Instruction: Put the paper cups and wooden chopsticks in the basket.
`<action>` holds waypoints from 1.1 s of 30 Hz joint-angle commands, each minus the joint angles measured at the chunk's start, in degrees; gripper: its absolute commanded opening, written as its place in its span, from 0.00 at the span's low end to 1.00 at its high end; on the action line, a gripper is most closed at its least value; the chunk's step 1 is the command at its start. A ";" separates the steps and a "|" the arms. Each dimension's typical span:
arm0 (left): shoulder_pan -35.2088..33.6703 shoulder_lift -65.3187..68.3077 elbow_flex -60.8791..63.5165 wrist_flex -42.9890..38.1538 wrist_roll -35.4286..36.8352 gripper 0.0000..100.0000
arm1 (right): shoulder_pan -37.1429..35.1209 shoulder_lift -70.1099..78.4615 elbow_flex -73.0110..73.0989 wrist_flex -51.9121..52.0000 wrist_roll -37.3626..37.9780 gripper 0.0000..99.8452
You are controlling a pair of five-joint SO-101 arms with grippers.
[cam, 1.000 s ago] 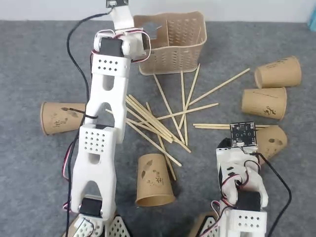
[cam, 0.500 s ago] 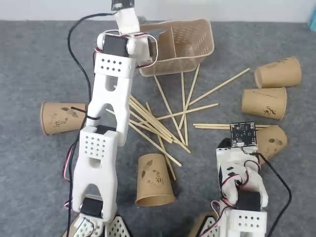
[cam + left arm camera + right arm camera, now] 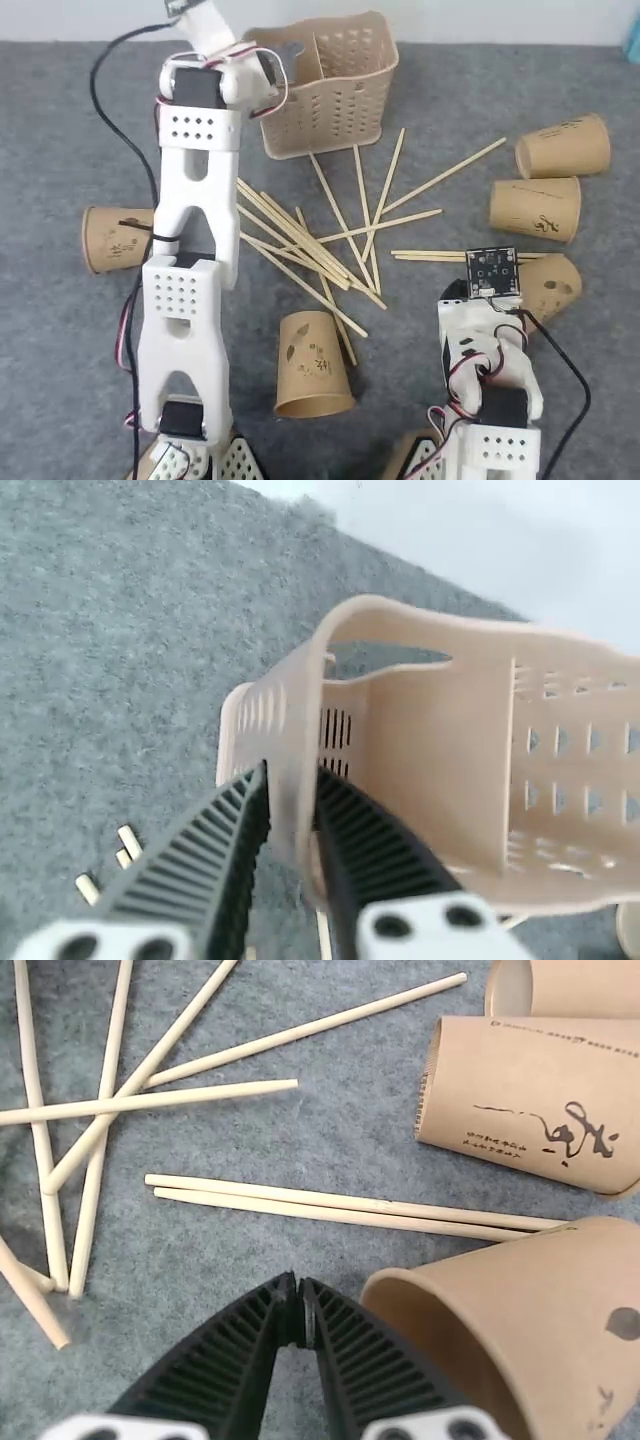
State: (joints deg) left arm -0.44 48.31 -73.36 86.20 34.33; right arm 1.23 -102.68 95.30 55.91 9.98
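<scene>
**A:** Which step is this?

**B:** Setting up, I'd say. At far left a cup [image 3: 115,238] lies on its side. At upper left-centre the left gripper [image 3: 290,780] is opening slightly around the wall of the basket [image 3: 330,90], which is beige, perforated and divided inside.

**A:** And the rest?

**B:** The chopsticks [image 3: 320,240] are scattered mid-frame below the basket. At lower right the right gripper [image 3: 297,1295] is closed on nothing, and the cups [image 3: 535,208] lie toppled at right. Next, probably: settle the basket within reach, let go, then start loading.
</scene>
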 commanded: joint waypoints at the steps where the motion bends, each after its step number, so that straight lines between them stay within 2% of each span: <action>1: -0.35 -5.10 -2.51 -0.70 0.97 0.17 | 0.40 0.84 1.32 -1.10 1.05 0.01; 4: 0.26 -5.10 -8.48 2.99 1.05 0.25 | 0.40 0.92 1.32 -1.71 1.05 0.01; 9: 1.67 -5.19 -23.52 10.11 1.05 0.25 | 0.40 1.01 1.32 -1.71 1.05 0.01; 14: 4.75 -6.07 -17.45 6.15 1.05 0.25 | 0.40 1.01 1.32 -1.71 1.05 0.01; 19: 6.24 -3.69 -11.38 -1.14 1.05 0.25 | 0.40 1.01 1.32 -1.71 1.14 0.01; 23: 6.24 -0.62 -8.13 -9.93 0.88 0.17 | 0.40 1.01 1.32 -1.71 1.14 0.01; 26: 6.42 2.46 -7.08 -13.63 0.70 0.11 | 0.40 1.01 1.32 -1.71 1.14 0.01; 30: 7.47 8.26 -6.99 -18.20 -2.37 0.12 | 0.40 1.01 1.32 -1.71 1.14 0.01; 33: 8.35 11.43 -7.25 -18.73 -3.78 0.14 | 0.40 1.01 1.32 -1.71 1.14 0.01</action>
State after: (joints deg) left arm 6.95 58.42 -80.22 68.44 31.87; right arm 1.23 -102.68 95.30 55.38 9.98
